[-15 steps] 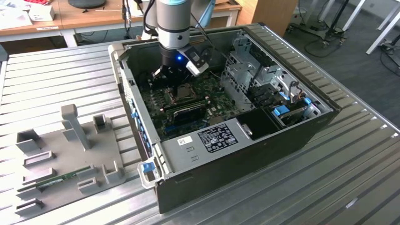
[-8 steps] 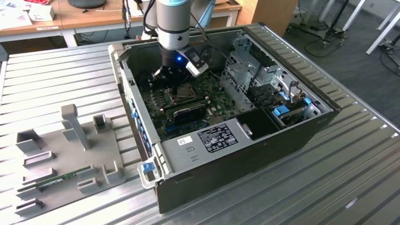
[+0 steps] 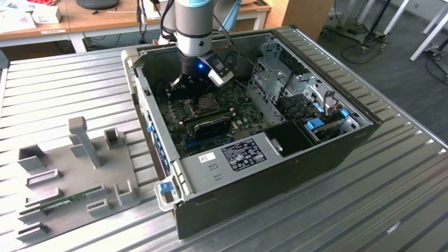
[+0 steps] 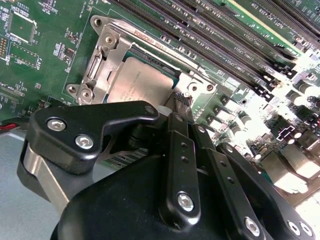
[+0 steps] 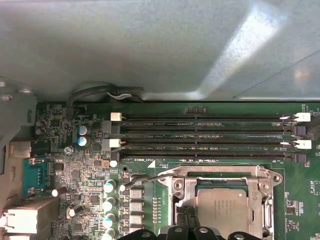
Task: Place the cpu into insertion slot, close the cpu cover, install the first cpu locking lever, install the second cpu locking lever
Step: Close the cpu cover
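Observation:
The cpu (image 4: 141, 83) lies flat in the insertion slot (image 4: 150, 47) on the green board, its silvery-tan face (image 5: 222, 210) showing. The cpu cover (image 5: 218, 173) is down around it as a silvery frame (image 4: 111, 49). A thin metal lever (image 5: 146, 178) sticks out from one corner of the frame. My gripper (image 4: 167, 107) hangs just over the socket's edge, its black links meeting at a point, shut with nothing held. In the exterior view the gripper (image 3: 190, 88) reaches down into the open computer case (image 3: 231, 178) right beside the socket (image 3: 207, 103).
Long black memory slots (image 5: 205, 135) run beside the socket, with capacitors (image 5: 109, 187) near its corner. A case wall (image 5: 150, 45) rises close behind the board. Drive cages (image 3: 280, 79) fill the exterior view's right. A grey fixture tray (image 3: 77, 173) lies outside the case.

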